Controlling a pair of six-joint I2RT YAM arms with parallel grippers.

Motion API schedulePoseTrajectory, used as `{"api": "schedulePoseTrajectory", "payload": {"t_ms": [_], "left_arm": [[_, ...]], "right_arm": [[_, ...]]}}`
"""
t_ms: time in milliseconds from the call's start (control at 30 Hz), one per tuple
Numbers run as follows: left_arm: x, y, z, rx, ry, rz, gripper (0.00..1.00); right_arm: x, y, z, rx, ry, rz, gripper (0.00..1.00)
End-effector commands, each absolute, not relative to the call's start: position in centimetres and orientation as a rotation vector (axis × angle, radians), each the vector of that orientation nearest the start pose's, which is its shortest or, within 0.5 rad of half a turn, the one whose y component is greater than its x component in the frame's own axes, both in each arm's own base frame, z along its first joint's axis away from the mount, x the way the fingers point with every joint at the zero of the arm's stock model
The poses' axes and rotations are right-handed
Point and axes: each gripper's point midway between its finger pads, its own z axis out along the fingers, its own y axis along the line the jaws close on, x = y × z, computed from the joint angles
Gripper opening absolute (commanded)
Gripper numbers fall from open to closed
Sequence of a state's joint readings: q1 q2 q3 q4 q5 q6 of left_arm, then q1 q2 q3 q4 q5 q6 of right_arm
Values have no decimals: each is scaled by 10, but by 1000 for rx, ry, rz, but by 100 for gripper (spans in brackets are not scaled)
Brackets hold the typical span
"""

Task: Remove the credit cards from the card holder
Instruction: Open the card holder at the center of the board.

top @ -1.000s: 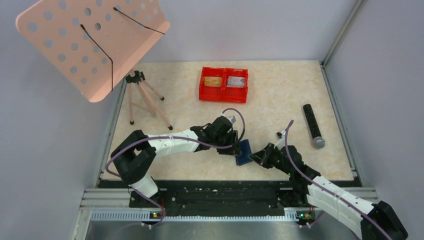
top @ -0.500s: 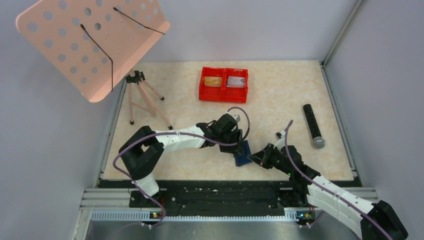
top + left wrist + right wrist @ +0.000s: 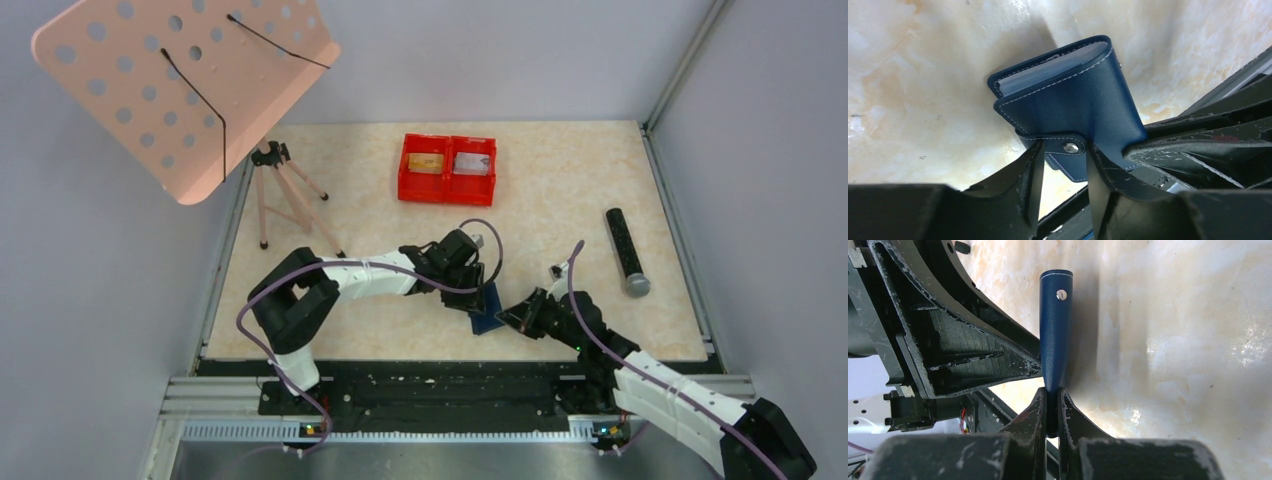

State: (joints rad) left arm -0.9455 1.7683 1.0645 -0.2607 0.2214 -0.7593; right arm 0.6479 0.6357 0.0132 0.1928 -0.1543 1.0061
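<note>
Blue wallet [image 3: 487, 306] stands at 6 o'clock of the table [image 3: 560, 200], between left gripper [image 3: 480, 295] and right gripper [image 3: 506, 318]; cards [image 3: 427, 163] lie in the red tray [image 3: 445, 197] at 12 o'clock. Left wrist: jaws flank the tab [image 3: 1068, 150]; I cannot tell if they grip. Right wrist: jaws pinch the wallet's edge.

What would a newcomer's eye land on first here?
The navy wallet at the front middle of the table: the right tool pinches its edge, and the left tool straddles its snap tab. Next, the big pink perforated stand at far left and the red tray at the back, a card in each half.
</note>
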Motion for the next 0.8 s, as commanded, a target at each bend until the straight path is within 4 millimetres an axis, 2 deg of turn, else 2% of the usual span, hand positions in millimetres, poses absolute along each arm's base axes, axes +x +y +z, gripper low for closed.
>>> {"api": "schedulePoseTrajectory", "payload": {"t_ms": [0,300,567,600,667,767], "left_arm": [[192,-380,55,374,2718,-876,37],[195,-369,63,346,2707,-821,2],[190,-359,73,347,2679,-824,0],[190,-358,75,345,2675,-832,0],[187,-358,80,343,2660,-868,0],[181,-360,88,344,2635,-941,0]], "right_arm": [[171,211,80,246,2096,1227,0],[172,203,74,247,2105,1166,0],[173,190,64,291,2139,1065,0],[174,187,62,304,2151,1041,2],[174,181,59,319,2184,983,18],[174,178,67,300,2209,939,31]]}}
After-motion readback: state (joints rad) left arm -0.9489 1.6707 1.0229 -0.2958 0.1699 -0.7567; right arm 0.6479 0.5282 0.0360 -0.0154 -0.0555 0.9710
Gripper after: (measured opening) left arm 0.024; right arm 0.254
